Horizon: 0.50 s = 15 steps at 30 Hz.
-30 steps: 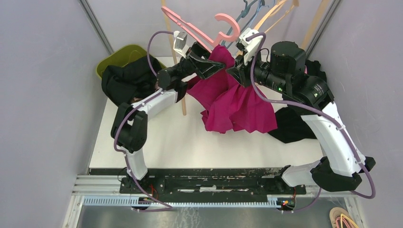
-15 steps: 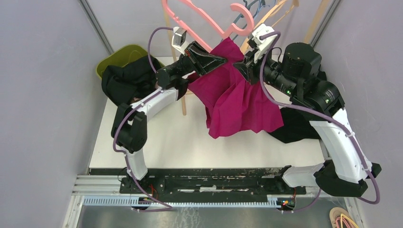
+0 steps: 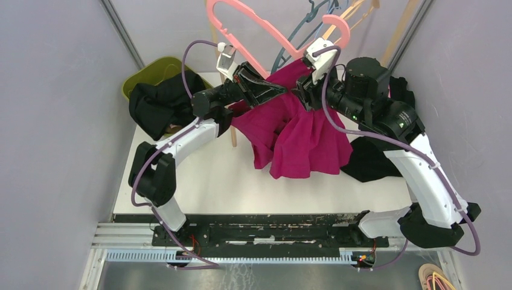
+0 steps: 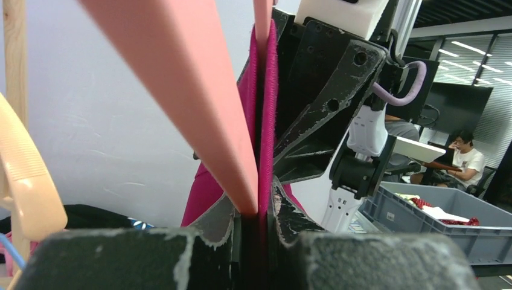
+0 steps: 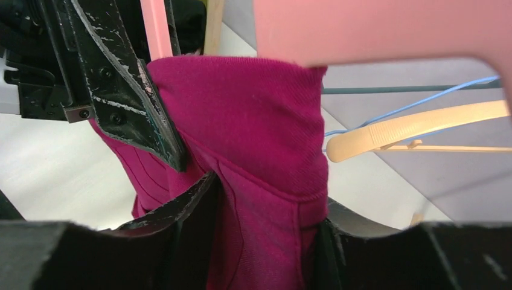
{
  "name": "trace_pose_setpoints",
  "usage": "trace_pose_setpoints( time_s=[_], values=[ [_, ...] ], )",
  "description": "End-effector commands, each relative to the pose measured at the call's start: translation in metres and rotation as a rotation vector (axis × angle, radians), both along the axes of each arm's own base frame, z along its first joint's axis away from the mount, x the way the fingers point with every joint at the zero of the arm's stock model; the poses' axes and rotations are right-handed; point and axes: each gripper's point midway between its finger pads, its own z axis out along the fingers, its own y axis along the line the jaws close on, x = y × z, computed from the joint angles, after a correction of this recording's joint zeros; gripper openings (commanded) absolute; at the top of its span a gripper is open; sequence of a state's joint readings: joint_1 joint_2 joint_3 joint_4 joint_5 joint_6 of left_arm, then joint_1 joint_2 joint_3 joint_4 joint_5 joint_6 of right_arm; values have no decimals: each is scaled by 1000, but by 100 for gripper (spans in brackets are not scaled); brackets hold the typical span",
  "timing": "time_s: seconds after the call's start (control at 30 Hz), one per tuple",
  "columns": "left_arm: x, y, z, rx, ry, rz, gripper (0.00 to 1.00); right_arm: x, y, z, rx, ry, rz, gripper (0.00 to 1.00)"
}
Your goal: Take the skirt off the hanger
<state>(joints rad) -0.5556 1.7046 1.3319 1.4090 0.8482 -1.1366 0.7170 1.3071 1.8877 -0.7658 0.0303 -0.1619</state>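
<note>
A magenta skirt (image 3: pixel 302 139) hangs from a pink hanger (image 3: pixel 265 33) held high above the white table (image 3: pixel 199 175). My left gripper (image 3: pixel 281 89) is shut on the hanger's lower arm (image 4: pixel 181 78), with the skirt's waistband edge (image 4: pixel 268 90) pinched beside it; the grip (image 4: pixel 256 211) shows in the left wrist view. My right gripper (image 3: pixel 300 93) faces it from the right. In the right wrist view its jaws (image 5: pixel 268 199) stand apart around a thick fold of the skirt's waistband (image 5: pixel 241 109), with a dark gap at the left finger. The hanger's hook (image 5: pixel 386 30) crosses overhead.
A green bin (image 3: pixel 151 67) with black clothing (image 3: pixel 160 103) sits at the back left. Another black garment (image 3: pixel 371 160) lies at the table's right. Blue and wooden hangers (image 3: pixel 338 15) hang behind, and a wooden post (image 3: pixel 233 136) stands under the left arm.
The left gripper has shut on the hanger and skirt edge. The hanger's hook has swung to the right. The right gripper's jaws have spread apart around the waistband.
</note>
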Motion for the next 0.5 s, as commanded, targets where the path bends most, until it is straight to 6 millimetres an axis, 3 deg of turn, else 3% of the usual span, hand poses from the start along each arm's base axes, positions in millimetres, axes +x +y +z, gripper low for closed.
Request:
trace_pose_setpoints(
  time_s=[0.0, 0.23, 0.47],
  values=[
    [-42, 9, 27, -59, -170, -25, 3, 6, 17, -7, -23, -1, 47, 53],
    [-40, 9, 17, -39, -145, -20, 3, 0, 8, 4, -39, -42, 46, 63],
    [-20, -3, 10, -9, -134, -13, 3, -27, 2, 22, -15, -44, 123, 75]
  ],
)
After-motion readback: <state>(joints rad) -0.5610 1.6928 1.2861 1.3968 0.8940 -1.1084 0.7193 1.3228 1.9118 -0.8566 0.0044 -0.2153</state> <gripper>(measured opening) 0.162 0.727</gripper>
